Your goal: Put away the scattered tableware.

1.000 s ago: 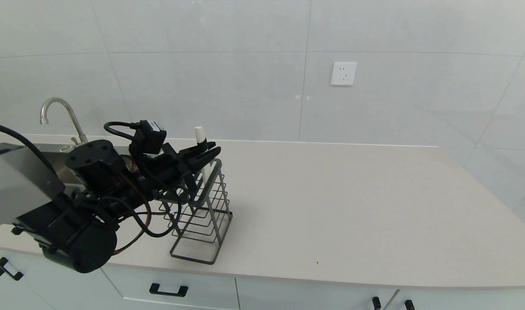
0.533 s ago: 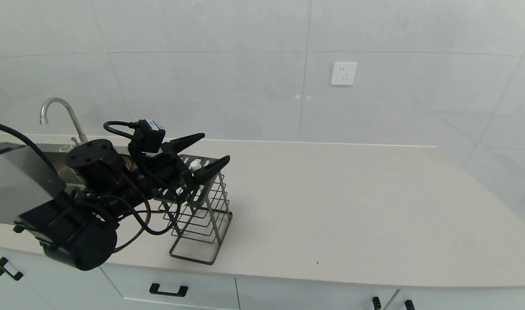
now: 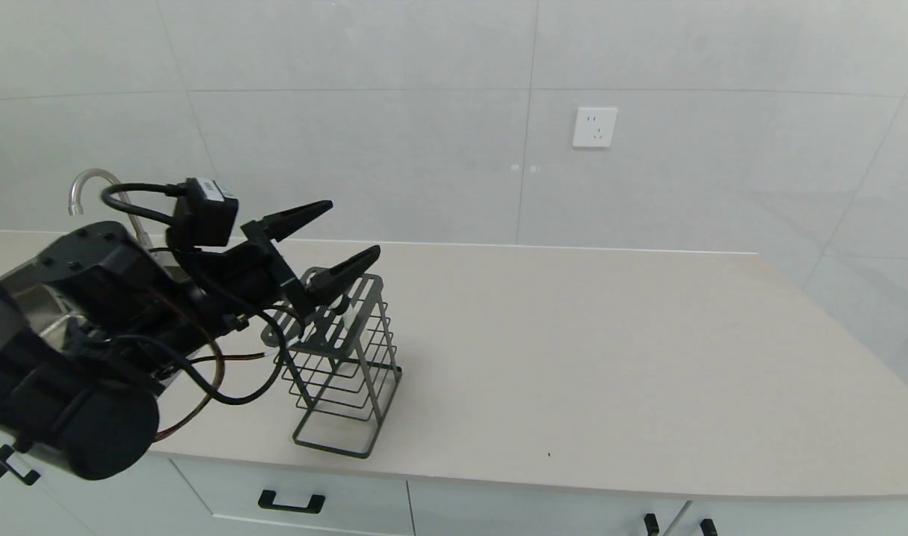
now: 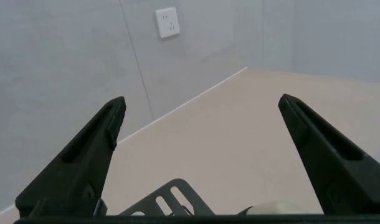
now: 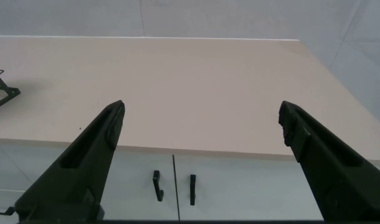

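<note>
Hovering above rack, left end effector, spread

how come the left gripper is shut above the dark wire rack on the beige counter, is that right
Not quite. The head view shows the left gripper open, jaws spread wide, not shut. It is above the dark wire rack on the beige counter.
</note>
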`<state>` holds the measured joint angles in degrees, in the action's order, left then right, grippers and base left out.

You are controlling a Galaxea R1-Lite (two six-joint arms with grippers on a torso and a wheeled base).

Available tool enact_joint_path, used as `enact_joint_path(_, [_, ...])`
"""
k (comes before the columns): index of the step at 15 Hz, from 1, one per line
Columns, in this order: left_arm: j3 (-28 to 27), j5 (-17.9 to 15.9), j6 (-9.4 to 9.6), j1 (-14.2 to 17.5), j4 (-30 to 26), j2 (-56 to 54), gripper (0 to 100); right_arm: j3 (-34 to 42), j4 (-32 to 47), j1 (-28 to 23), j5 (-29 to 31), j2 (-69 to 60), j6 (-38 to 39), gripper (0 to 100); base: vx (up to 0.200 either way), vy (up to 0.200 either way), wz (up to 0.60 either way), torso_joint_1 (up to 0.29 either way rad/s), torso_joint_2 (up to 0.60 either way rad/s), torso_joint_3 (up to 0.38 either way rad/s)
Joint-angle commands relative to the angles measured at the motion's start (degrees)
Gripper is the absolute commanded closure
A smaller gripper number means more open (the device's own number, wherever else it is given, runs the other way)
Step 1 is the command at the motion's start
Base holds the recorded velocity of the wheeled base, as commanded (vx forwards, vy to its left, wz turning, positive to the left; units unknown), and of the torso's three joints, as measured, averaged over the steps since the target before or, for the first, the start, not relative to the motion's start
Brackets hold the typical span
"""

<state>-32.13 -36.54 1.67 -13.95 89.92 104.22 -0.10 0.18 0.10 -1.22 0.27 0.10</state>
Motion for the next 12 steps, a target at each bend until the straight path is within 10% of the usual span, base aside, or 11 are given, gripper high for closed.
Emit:
enact_joint_path(1, [12.0, 0.1, -0.09, 0.9, 0.1, -18.5, 0, 0.0, 0.0, 0.0, 0.0, 0.1, 0.0, 0, 0.000, 0.000, 0.00, 0.000, 0.00, 0.000])
enact_joint_path(4, [29.3, 0.5, -0.44, 3.0, 0.1, -42.7, 0, 0.0, 0.0, 0.0, 0.0, 0.1, 0.0, 0, 0.000, 0.000, 0.00, 0.000, 0.00, 0.000])
enact_joint_path(7, [32.1, 0.8, -0.18, 6.5, -12.9, -57.8, 0, 0.0, 0.0, 0.0, 0.0, 0.1, 0.0, 0, 0.000, 0.000, 0.00, 0.000, 0.00, 0.000])
enact_joint_path(11, [30.2, 2.3, 0.00, 10.5, -60.4, -94.3, 0, 0.0, 0.0, 0.0, 0.0, 0.1, 0.0, 0, 0.000, 0.000, 0.00, 0.000, 0.00, 0.000])
enact_joint_path(12, [30.2, 2.3, 0.00, 10.5, -60.4, -94.3, 0, 0.0, 0.0, 0.0, 0.0, 0.1, 0.0, 0, 0.000, 0.000, 0.00, 0.000, 0.00, 0.000])
